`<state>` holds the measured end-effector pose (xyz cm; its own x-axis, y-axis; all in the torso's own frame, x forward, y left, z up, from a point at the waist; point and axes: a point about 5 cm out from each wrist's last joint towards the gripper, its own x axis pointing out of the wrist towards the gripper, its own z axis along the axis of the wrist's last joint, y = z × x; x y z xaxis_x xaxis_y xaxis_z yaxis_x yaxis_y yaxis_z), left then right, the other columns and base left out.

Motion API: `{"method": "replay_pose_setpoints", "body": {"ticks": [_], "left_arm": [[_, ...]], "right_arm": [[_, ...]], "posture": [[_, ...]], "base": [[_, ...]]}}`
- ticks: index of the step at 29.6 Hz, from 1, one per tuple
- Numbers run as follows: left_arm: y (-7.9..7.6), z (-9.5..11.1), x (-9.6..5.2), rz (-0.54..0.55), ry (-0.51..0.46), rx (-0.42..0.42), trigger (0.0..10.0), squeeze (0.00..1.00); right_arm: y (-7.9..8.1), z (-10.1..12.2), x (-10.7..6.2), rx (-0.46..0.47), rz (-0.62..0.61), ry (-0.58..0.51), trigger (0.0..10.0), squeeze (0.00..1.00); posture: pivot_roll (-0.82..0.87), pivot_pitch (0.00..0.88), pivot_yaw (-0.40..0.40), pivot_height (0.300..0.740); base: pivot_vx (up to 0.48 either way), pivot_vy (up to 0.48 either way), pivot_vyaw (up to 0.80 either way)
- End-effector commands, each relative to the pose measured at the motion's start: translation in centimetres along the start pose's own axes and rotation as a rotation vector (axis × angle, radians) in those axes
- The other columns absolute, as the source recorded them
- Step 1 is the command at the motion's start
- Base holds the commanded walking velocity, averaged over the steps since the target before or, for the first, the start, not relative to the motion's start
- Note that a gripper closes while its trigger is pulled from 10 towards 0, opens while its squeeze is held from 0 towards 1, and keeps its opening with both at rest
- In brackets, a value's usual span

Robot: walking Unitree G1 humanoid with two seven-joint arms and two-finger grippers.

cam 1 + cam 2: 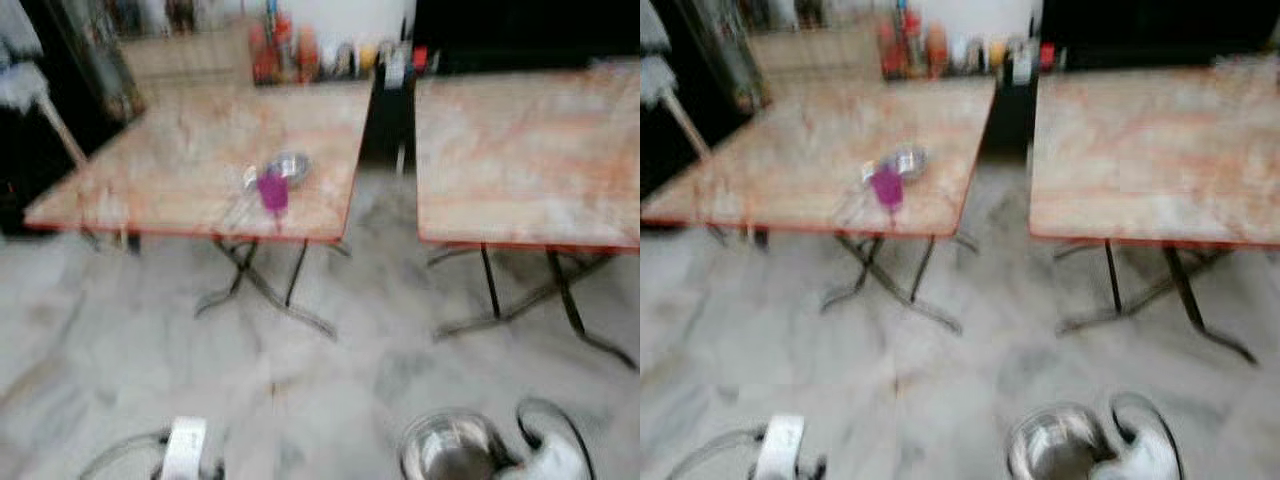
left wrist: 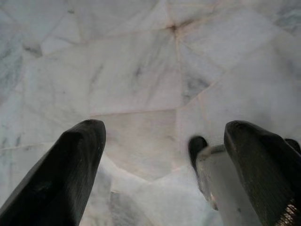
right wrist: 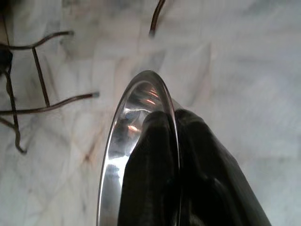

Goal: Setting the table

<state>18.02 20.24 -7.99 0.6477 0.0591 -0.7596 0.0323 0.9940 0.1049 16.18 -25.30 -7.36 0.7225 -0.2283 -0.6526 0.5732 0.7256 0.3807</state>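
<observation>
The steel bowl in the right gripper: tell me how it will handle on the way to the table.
The steel bowl looks thin and polished, so probably light, stiff and slippery. The right gripper pinches only its rim, one finger inside, one outside, so it may pivot or slip during walking. It likely won't break if dropped, but could roll across the marble floor.

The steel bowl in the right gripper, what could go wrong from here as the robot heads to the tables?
1. The right gripper pinches the steel bowl only by its thin rim, so it might slip or swing while walking.
2. The purple cup and small metal bowl sit near the left table's front edge; setting the bowl down close by could knock them off.
3. The table legs splay onto the floor, a possible snag.
</observation>
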Motion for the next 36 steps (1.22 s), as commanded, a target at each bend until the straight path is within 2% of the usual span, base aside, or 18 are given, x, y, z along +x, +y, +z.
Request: {"method": "replay_pose_setpoints", "body": {"ticks": [1, 9, 25, 36], "left_arm": [[0.87, -0.44, -0.17, 0.016, 0.018, 0.023, 10.0, 0.0], [0.85, -0.08, -0.1, 0.007, 0.0, -0.012, 10.0, 0.0], [0.93, -0.21, -0.13, 0.009, 0.006, 0.001, 10.0, 0.0], [0.84, -0.22, -0.12, 0.007, 0.008, 0.002, 10.0, 0.0]], "right_arm": [[1.14, -0.5, 0.23, 0.008, 0.028, 0.011, 10.0, 0.0], [1.04, -0.64, 0.15, 0.019, 0.026, 0.011, 10.0, 0.0], [1.05, -0.6, 0.17, 0.013, 0.018, 0.007, 10.0, 0.0], [1.06, -0.34, 0.24, 0.012, 0.019, 0.0, 10.0, 0.0]], "posture": [[-0.07, 0.0, 0.072, 0.74], [-0.08, 0.005, 0.076, 0.74], [-0.07, 0.011, 0.068, 0.74], [-0.07, 0.0, 0.067, 0.74]], "base": [[0.0, 0.0, 0.0], [0.0, 0.0, 0.0], [0.0, 0.0, -0.17], [0.243, 0.0, 0.0]]}}
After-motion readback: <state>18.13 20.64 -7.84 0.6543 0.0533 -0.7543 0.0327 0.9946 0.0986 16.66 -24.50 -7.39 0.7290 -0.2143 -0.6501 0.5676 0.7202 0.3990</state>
